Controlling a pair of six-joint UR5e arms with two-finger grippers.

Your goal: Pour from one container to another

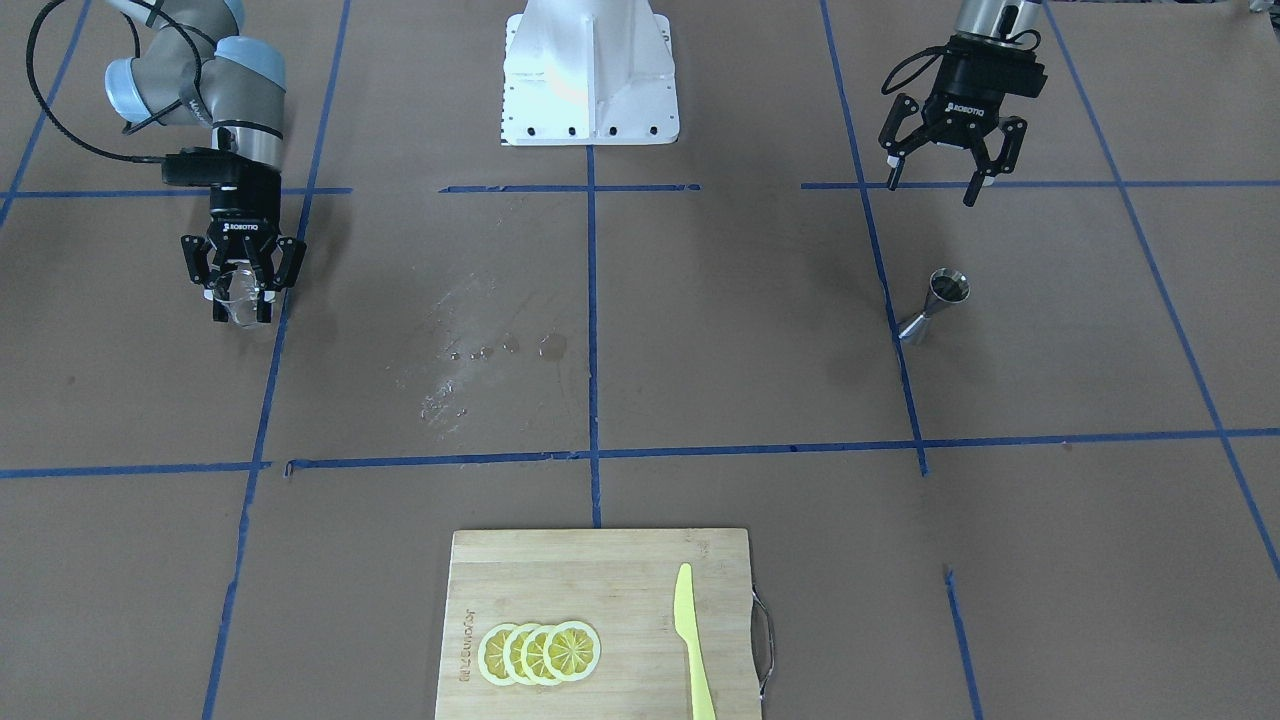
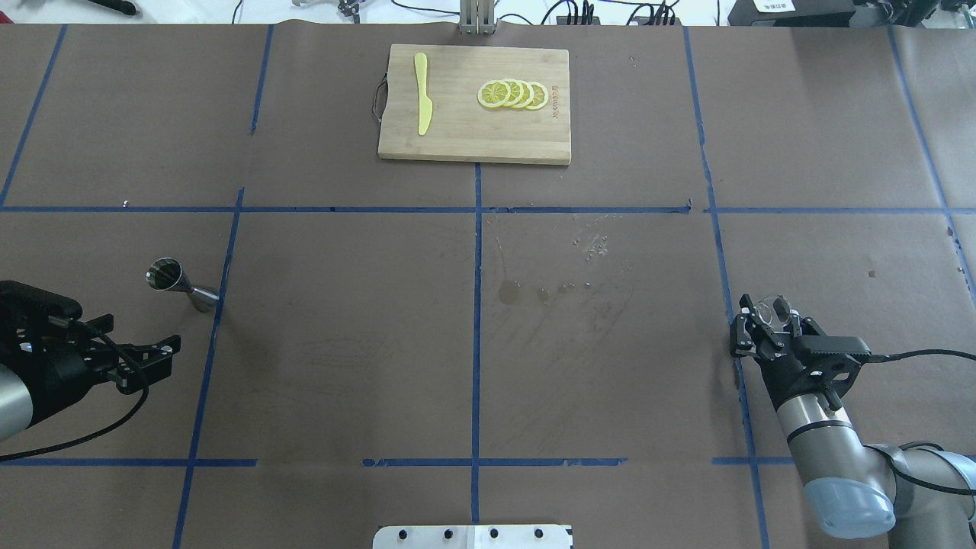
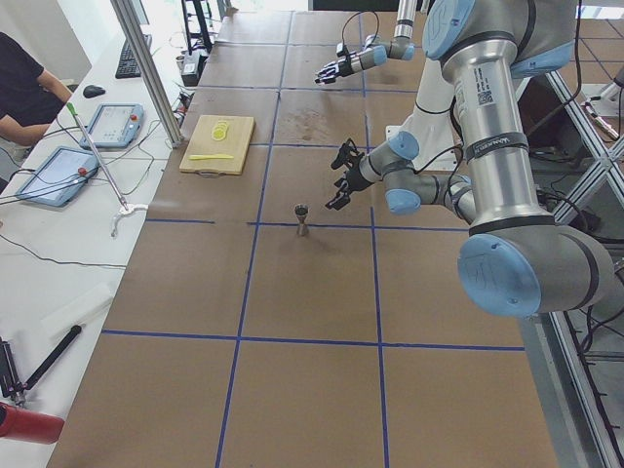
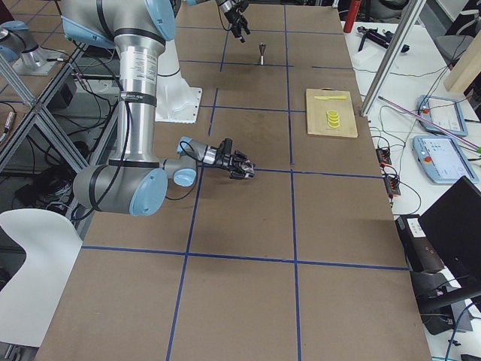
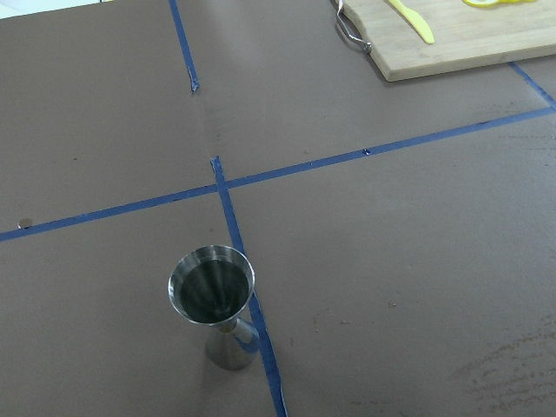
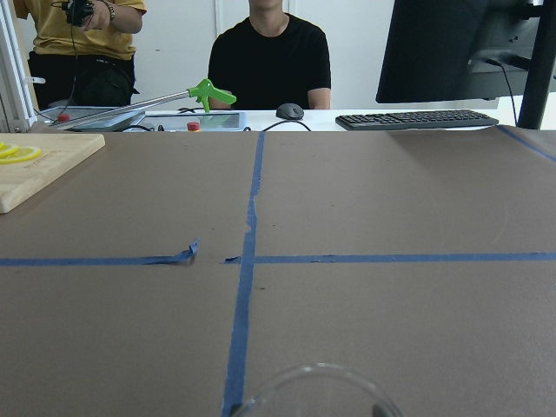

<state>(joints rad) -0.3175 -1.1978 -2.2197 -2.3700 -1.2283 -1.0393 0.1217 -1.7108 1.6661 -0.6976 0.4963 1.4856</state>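
Since the pour calls for one vessel in hand, item one, nearest the robot on its right: right gripper [image 1: 242, 308], jaws pinching a small clear glass [image 2: 778, 307] low over the paper. The glass looks light, rigid, slick and breakable, and is judged best held firmly at mid-wall. Item two: left gripper [image 1: 932, 190], jaws spread and empty, just short of a steel jigger [image 5: 215, 300] upright on a blue tape line [image 5: 231, 233]. It looks light, stiff and tippy, and the narrow waist seems the surest hold. Mid-table: water droplets [image 2: 509, 290]. Farthest: bamboo cutting board [image 2: 465, 137] bearing lemon slices [image 2: 512, 94] and a yellow knife [image 2: 422, 103].
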